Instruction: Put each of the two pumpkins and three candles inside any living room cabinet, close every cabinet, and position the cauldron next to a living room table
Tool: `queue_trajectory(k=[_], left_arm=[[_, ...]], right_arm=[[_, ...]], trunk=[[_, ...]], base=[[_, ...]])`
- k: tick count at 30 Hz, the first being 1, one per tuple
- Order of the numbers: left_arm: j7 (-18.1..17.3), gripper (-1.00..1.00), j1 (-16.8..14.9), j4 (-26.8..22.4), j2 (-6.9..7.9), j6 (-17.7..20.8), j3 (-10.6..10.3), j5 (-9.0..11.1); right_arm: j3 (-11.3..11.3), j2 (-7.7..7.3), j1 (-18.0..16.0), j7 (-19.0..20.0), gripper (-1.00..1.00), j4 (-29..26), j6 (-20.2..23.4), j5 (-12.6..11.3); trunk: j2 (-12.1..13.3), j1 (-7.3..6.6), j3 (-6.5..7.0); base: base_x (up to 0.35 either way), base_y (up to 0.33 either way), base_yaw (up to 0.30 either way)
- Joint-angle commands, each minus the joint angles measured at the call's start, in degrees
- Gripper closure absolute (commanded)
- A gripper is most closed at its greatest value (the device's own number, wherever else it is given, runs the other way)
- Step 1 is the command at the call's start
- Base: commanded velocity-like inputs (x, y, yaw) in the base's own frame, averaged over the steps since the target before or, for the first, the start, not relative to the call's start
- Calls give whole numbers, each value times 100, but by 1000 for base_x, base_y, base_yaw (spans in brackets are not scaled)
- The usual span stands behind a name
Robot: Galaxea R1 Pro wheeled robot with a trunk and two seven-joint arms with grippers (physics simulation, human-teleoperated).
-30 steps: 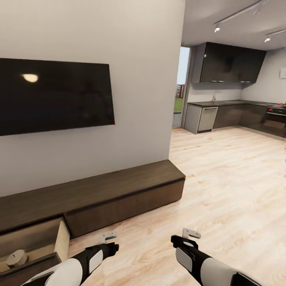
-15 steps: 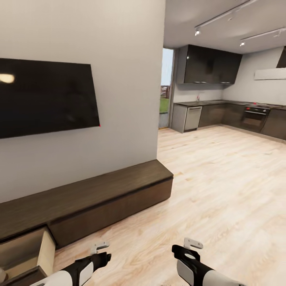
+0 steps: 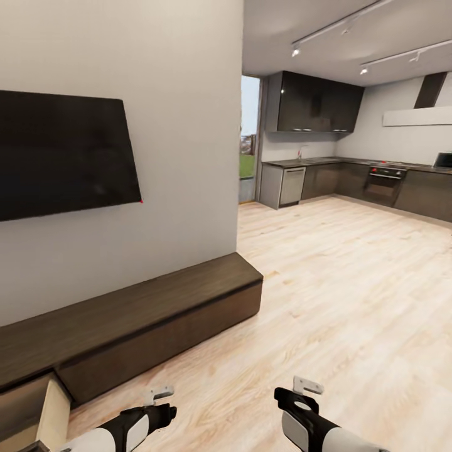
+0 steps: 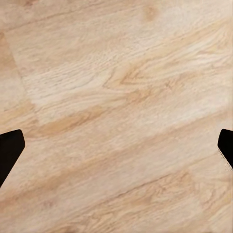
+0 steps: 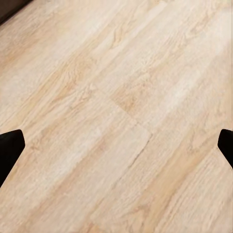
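Along the wall under the dark television [image 3: 63,154], the cabinet [image 3: 144,314] runs as one long low dark-brown unit, its long axis lying left to right across the head view and slanting away toward the kitchen [image 3: 339,150]. It sits ahead and to the left of both arms, so the left pincer [image 3: 158,395] is the nearer one, while the right pincer [image 3: 306,386] hangs over bare wooden floor [image 3: 351,301], well apart from it. At the lower left edge of the head view a pale drawer [image 3: 47,411] of the cabinet stands pulled out, just beside the left arm; judging from that, closing it would fall to the left arm.

The wrist views add what the head view leaves unclear: the left pincer [image 4: 116,150] and the right pincer [image 5: 116,150] each show dark fingertips spread wide apart with only floor planks between them, so both are released and carry nothing. The right wrist view also catches a dark corner at its edge, probably the cabinet base.
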Motion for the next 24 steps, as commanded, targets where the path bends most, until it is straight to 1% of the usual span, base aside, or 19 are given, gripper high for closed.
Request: queue_trajectory(k=[1,4,7,24], left_arm=[[-8,-100,-1,-12,-3,30,49,-59],[-8,-100,-1,-12,-14,23,49,-57],[-8,-100,0,-12,-11,19,49,-54],[1,-100,0,-12,-13,13,51,-41]], right_arm=[[47,-2,-3,-17,-100,22,-36,-59],[55,2,-2,-16,-100,90,-241,-69],[55,4,-2,-14,-100,109,-296,-71],[54,1,-2,-13,-100,122,-323,-74]], trunk=[[-3,3,-6],[-3,3,-7],[-3,3,-7],[-3,3,-7]], base=[[293,-75,-3],[313,-93,-31],[322,-105,-167],[323,-108,-256]])
